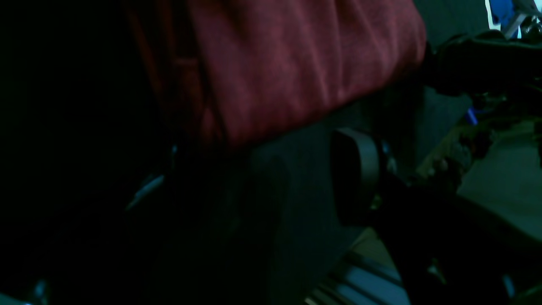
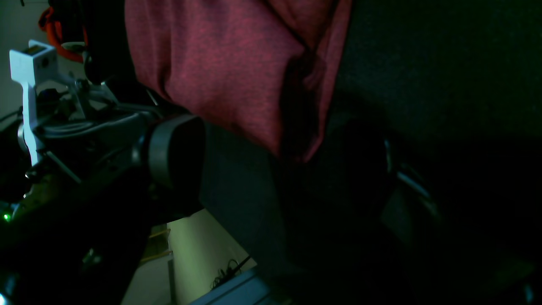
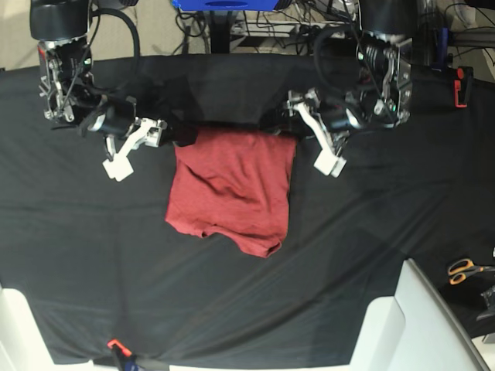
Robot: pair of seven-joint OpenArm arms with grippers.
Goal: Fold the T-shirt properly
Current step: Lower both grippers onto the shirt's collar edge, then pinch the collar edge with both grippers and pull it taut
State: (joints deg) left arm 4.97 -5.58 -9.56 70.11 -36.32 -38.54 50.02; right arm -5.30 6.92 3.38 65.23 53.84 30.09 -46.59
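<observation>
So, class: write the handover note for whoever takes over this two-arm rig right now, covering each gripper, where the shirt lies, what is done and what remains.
Left gripper: at the far right corner of the brick-red soft knit T-shirt; whether it is open or gripping cannot be told.
Right gripper: at the far left corner; it is open.
Shirt: on the black cloth-covered table, between the arms, bunched into a rough rectangle with no sleeves spread out.
Done: partly folded, it seems.
Left: near edge is uneven and rumpled; probably smooth it and finish the fold.
</observation>
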